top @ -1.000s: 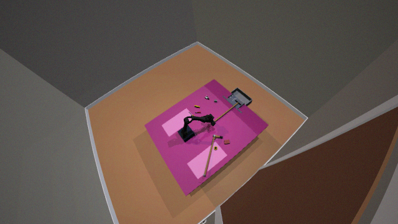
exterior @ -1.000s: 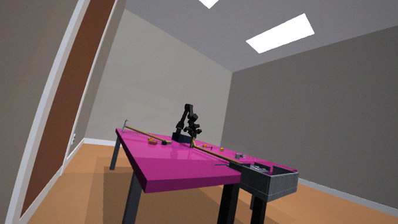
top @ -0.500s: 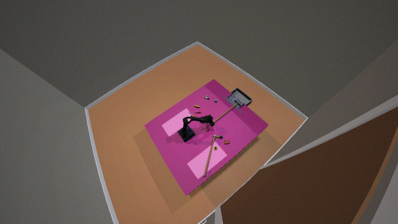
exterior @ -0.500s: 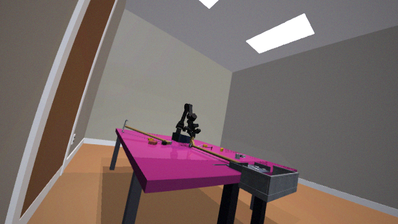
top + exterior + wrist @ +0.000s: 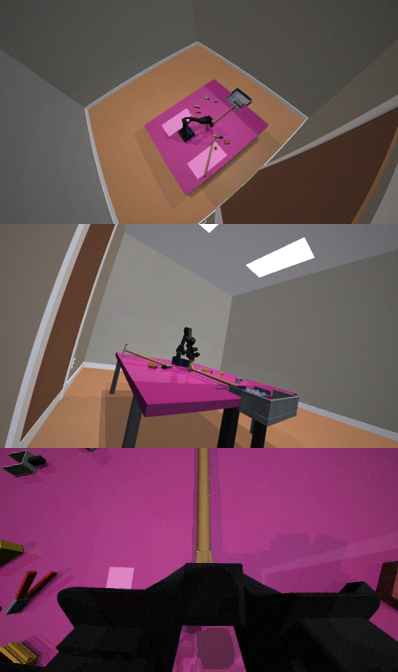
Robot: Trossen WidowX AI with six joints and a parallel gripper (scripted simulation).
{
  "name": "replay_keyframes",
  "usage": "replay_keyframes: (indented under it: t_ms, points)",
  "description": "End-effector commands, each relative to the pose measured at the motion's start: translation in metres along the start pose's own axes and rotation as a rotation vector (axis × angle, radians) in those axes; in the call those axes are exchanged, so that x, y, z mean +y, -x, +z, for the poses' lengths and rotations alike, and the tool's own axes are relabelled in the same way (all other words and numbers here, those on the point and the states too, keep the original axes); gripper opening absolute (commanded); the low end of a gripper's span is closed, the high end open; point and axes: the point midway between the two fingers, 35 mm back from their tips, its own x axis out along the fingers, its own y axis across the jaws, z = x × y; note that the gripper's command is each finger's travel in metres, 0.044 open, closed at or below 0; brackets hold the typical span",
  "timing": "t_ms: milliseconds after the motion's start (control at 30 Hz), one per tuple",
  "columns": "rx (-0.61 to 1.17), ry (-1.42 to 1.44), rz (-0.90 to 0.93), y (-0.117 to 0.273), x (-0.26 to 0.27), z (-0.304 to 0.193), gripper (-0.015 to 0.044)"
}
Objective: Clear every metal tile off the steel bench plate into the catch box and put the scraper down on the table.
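Note:
The long scraper [image 5: 225,113] [image 5: 217,377] [image 5: 203,508] has a tan handle that runs from my gripper toward the far end, low over the table. My gripper [image 5: 212,124] [image 5: 191,365] [image 5: 206,567] is shut on the scraper's near end. The scraper's dark head [image 5: 236,103] is over the steel bench plate [image 5: 241,105], on its near side. Several small pale metal tiles [image 5: 233,99] [image 5: 256,392] show on the plate, to the left of the head in the top view. The grey catch box [image 5: 249,101] [image 5: 254,406] is beyond the plate at the table's edge. Exact tile count is unclear.
A second long-handled tool [image 5: 209,158] [image 5: 144,358] lies beside the arm. Near it are a red block [image 5: 226,142] [image 5: 152,366] and a yellow ring [image 5: 215,148]. Across the handle are a yellow piece [image 5: 196,106], a red tool [image 5: 198,112] [image 5: 35,585] and grey parts [image 5: 206,97] [image 5: 22,465].

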Motion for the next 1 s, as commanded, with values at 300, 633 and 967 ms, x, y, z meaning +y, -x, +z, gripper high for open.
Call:
replay_keyframes:
  t_ms: [300, 633, 967]
  points:
    - [-0.015, 0.002, 0.001, 0.012, -0.001, -0.008, 0.0]
    - [-0.015, 0.001, 0.0, 0.018, -0.001, -0.017, 0.0]
    - [-0.016, 0.001, 0.0, 0.024, -0.001, -0.026, 0.0]
